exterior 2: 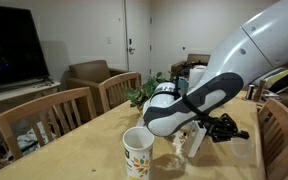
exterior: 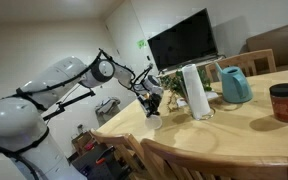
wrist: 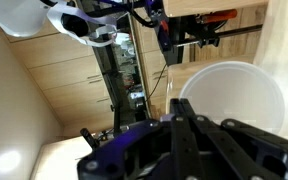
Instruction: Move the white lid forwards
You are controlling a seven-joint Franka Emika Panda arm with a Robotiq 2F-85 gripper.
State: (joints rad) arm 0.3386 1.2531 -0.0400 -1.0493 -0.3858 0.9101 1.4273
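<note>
The white lid (wrist: 234,95) is a flat round disc that fills the right of the wrist view, over the wooden table (wrist: 274,40). My gripper (wrist: 180,122) has its two black fingers pressed together at the lid's left rim and seems to pinch it. In an exterior view the gripper (exterior 2: 206,130) hangs low over the table with a white piece (exterior 2: 192,142), apparently the lid, under it. In an exterior view the gripper (exterior: 152,104) is at the table's near corner.
A patterned white cup (exterior 2: 137,152) stands well away from the gripper, and also shows in an exterior view (exterior: 156,121). A tall white cylinder (exterior: 194,92), a teal pitcher (exterior: 234,85) and a dark red jar (exterior: 284,102) stand further along. Wooden chairs (exterior 2: 54,115) line the table's edge.
</note>
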